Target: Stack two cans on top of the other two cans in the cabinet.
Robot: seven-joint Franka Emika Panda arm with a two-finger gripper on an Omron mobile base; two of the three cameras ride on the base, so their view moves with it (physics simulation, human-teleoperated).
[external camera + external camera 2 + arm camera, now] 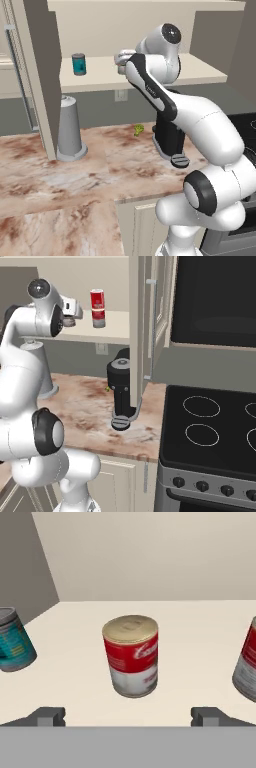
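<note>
The gripper (128,716) stands with its jaws spread wide and empty, both dark fingertips (47,716) low in the hand view, with the red-and-silver soup can (131,656) framed between them but farther in on the shelf board (200,627). That can stands upright, gold lid up, apart from everything else.

Taking it as the landmark: the teal can (14,640) stands well to its left, near the cabinet's side wall (25,562); a 2nd red-and-silver can (247,662) stands well to its right, cut by the picture edge. From the right base view a taller red stack (98,308) shows on the same shelf, which looks like 1 can already set on another, though I cannot tell for sure.

The step in hand seems to be reaching for the middle can. To do it well, I'd drive straight in, keep the can centred, close at mid-height on the label, and lift clear before swinging toward the teal can.
</note>
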